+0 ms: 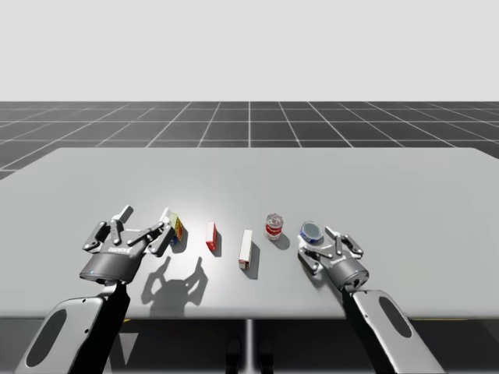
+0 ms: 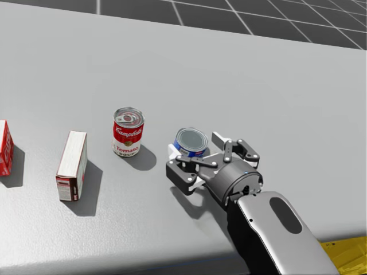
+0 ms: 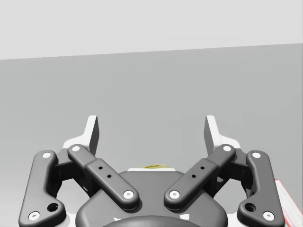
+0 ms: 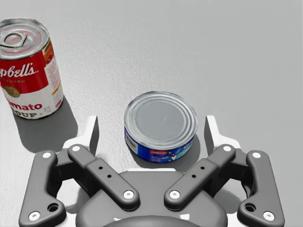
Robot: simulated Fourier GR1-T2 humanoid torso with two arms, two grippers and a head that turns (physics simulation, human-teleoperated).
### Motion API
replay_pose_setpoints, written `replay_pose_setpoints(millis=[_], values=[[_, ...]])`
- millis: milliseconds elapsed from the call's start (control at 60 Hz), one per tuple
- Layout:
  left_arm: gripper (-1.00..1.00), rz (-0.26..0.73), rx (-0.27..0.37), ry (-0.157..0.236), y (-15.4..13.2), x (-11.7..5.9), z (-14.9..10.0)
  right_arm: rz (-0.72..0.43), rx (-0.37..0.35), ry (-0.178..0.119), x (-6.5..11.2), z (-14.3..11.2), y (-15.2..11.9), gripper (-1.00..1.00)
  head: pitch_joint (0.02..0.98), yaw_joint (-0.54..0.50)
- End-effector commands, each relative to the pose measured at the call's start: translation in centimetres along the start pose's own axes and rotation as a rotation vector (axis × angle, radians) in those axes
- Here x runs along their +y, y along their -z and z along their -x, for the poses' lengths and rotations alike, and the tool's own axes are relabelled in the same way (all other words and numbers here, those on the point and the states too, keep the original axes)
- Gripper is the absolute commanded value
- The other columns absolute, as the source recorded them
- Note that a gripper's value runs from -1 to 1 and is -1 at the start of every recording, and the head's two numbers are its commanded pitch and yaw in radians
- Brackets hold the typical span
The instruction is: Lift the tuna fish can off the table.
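The tuna can [image 4: 161,125], a low blue can with a silver lid, stands upright on the grey table between the fingers of my right gripper [image 4: 152,125]. That gripper is open, with a gap to the can at each finger. The head view shows the tuna can [image 2: 191,141] inside my right gripper [image 2: 196,146], low over the table. From the high view, the tuna can [image 1: 311,231] is right of centre with my right gripper [image 1: 318,240] around it. My left gripper [image 1: 144,220] hovers open at the left, and nothing lies between the fingers of the left gripper [image 3: 151,127].
A red and white soup can [image 1: 274,226] [image 2: 127,132] [image 4: 28,68] stands upright just left of the tuna can. Further left are a white box with a red end [image 1: 245,249] [image 2: 71,165], a red box [image 1: 210,236] and a colourful box [image 1: 175,228] beside my left gripper.
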Motion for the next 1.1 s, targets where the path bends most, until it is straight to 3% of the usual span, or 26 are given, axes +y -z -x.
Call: replay_pose_setpoints(millis=[17,250,300,317,333,350,367,600,783,967,1100], values=[[-1.0,0.0,0.0,0.0,0.0,0.0,0.0,0.021,0.031,-0.014,-0.1,0.4,1.7,-1.0,0.83,-0.3],[-1.0,0.004,0.002,0.003,0.0,-0.1,0.0,0.056,0.08,-0.013,-0.6,1.2,3.2,-1.0,0.822,-0.3],[-1.0,0.004,0.002,0.004,0.0,-0.1,0.0,0.052,0.061,-0.06,-0.7,1.5,3.2,-0.97,0.816,-0.3],[-1.0,0.004,0.002,0.005,0.0,-0.1,0.0,0.066,0.049,-0.058,-0.7,1.6,3.2,-0.88,0.813,-0.3],[-1.0,0.004,0.002,0.006,0.0,-0.1,0.0,0.079,0.048,-0.042,-0.6,1.7,3.2,0.15,0.811,-0.3],[-1.0,0.004,0.002,0.006,0.0,-0.1,0.0,0.066,0.054,-0.033,-0.6,1.8,3.2,0.86,0.805,-0.3],[-1.0,0.004,0.002,0.006,0.0,-0.1,0.0,0.064,0.055,-0.03,-0.6,1.8,3.1,0.98,0.803,-0.3],[-1.0,0.007,0.006,0.01,0.0,-0.2,0.1,0.06,0.068,-0.007,-1.0,2.2,3.0,1.0,0.66,-0.3],[-1.0,0.008,0.009,0.011,-0.1,-0.3,0.1,0.059,0.069,-0.007,-1.0,2.4,3.0,1.0,0.533,-0.3],[-1.0,0.007,0.006,0.013,-0.1,-0.4,0.1,0.051,0.054,0.011,-1.1,2.1,2.8,1.0,0.491,-0.3],[-1.0,0.006,0.006,0.013,-0.1,-0.4,0.2,0.055,-0.011,0.003,-1.1,-0.2,1.9,1.0,0.475,-0.3]])
